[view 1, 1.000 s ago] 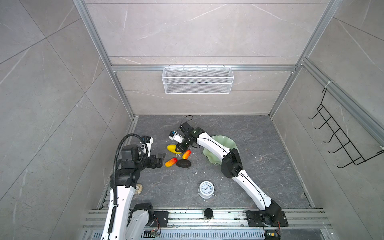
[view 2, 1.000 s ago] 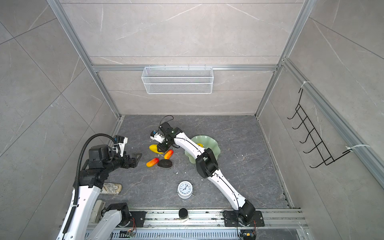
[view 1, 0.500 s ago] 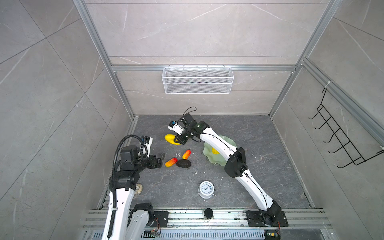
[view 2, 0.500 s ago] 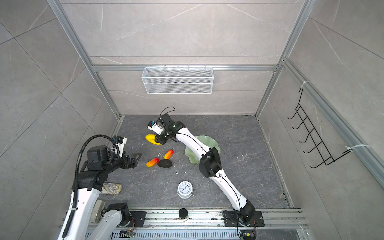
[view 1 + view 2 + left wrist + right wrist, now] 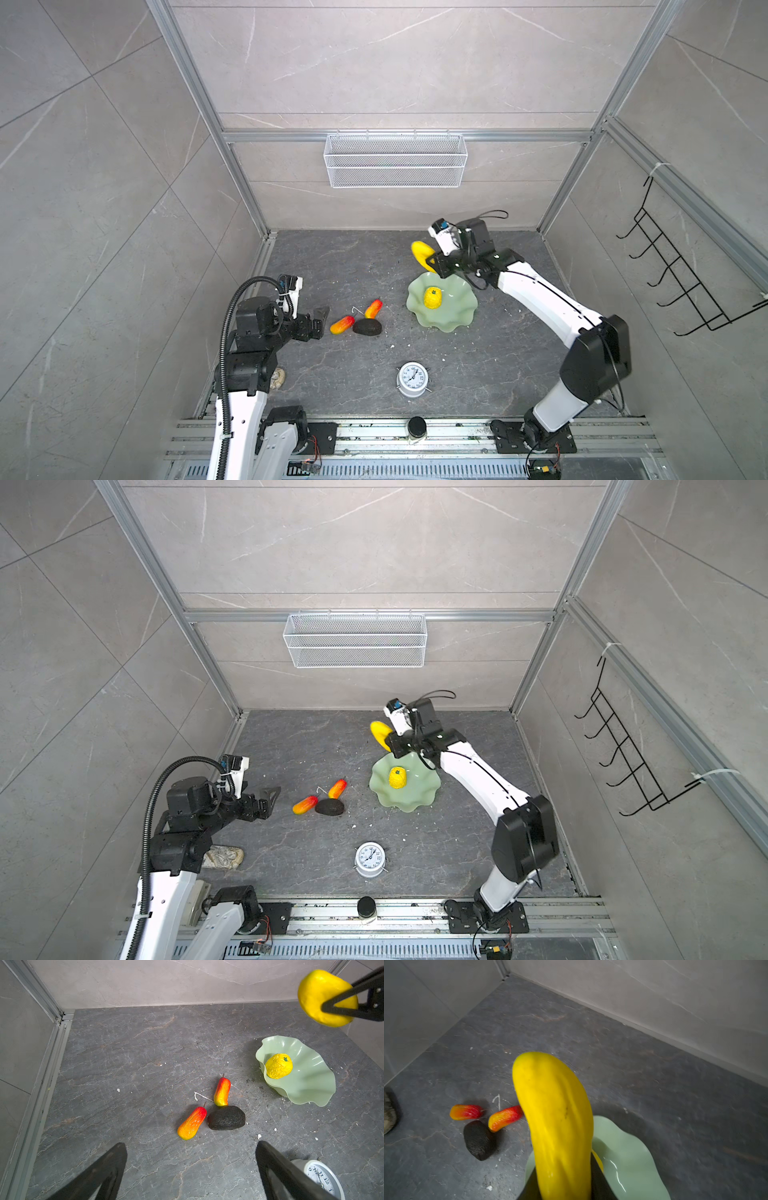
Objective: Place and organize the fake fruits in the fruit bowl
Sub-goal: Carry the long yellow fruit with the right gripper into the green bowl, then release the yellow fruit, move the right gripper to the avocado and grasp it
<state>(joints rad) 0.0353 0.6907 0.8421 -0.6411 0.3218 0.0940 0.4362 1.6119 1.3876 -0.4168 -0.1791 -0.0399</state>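
I count five fruits, one bowl and one clock. My right pincer (image 5: 433, 262) is clamped on the long yellow fruit (image 5: 420, 253), a smooth, glossy, slightly curved oval with faint ridges along its length. I hold it in the air, right of centre in both top views, just above the upper-left edge of the bowl (image 5: 453, 324).

The bowl is a single shallow dish, pale mint green and shiny, with a wavy scalloped rim. One bumpy yellow fruit (image 5: 432, 298) lies inside it, round and wrinkled, with a tiny green stem.

Left of the bowl, in the lower middle of both top views, three fruits cluster on the floor (image 5: 332, 257). Two are red-orange fruits (image 5: 342, 324) (image 5: 373, 308), pear-like, glossy, shading from red at the thin stem end to orange-yellow at the fat end. The third is a black fruit (image 5: 367, 327), a matte, rough-skinned oval. Both red-orange ones lie right against it.

My left pincer (image 5: 191, 1144) gapes wide and holds nothing, well above the floor just left of that cluster.

The floor is dark grey veined stone, flecked with white crumbs. The clock (image 5: 412, 379), round and white with a glass face, stands below the bowl.
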